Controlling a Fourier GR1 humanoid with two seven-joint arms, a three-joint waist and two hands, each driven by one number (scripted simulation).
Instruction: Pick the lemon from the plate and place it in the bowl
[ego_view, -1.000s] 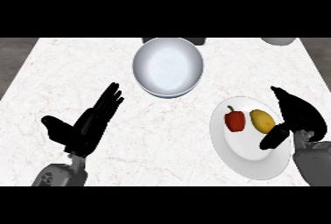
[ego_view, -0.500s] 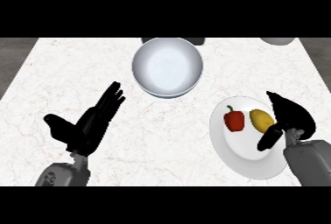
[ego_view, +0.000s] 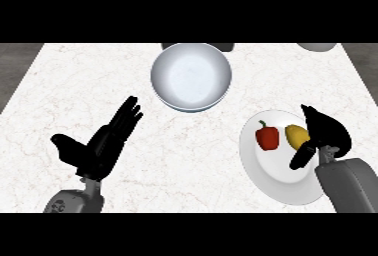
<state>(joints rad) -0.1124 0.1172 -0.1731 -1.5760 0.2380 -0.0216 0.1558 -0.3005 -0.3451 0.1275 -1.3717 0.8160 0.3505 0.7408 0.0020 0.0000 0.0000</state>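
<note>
on the white plate (ego_view: 277, 177) at the right of the head view, the lemon (ego_view: 297, 136) lies just beside a red pepper (ego_view: 267, 137). over the last second the right hand (ego_view: 325, 134) has crept in against the lemon's right side, fingers curved over it and thumb hanging below, not yet clamped on the fruit. that suggests the grasp is about to close. the left hand (ego_view: 100, 145) rests as before at the lower left, fingers straight and together. the bowl (ego_view: 191, 76) waits further up the counter.
</note>
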